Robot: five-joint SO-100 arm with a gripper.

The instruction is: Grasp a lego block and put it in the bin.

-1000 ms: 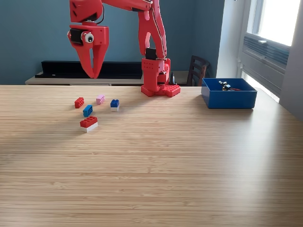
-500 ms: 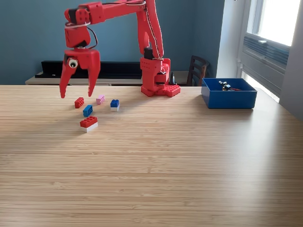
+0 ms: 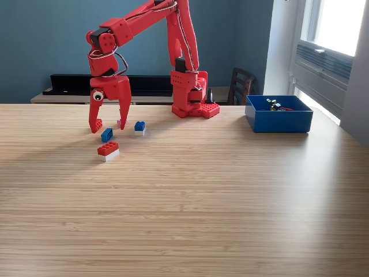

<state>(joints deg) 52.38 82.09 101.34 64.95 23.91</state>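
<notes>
The step in hand is the reach for a block: nothing is grasped yet, and the bin [image 3: 279,122] stands far off at the exterior view's right, well apart from the blocks, with some small items already inside.

The hand [image 3: 108,126] hangs low over the bench [image 3: 184,202] with its 2 fingers spread apart and pointing down, their tips almost on the wood. Taking the small blue block [image 3: 106,135] as landmark: the hand is just behind it, the red block [image 3: 96,125] sits partly hidden behind the finger on the view's left, the pink block [image 3: 120,122] is mostly hidden behind the other finger, the blue-and-white block [image 3: 139,127] lies to the view's right, and the red-and-white block [image 3: 108,151] lies nearer the camera.

I cannot tell which block sits between the fingers. The next move, I judge, needs a small final descent and then closing on 1 block only, without pushing its neighbours.

The arm [image 3: 173,34] rises from its base [image 3: 193,95], bends over at the top, and slopes down to the wrist.
</notes>
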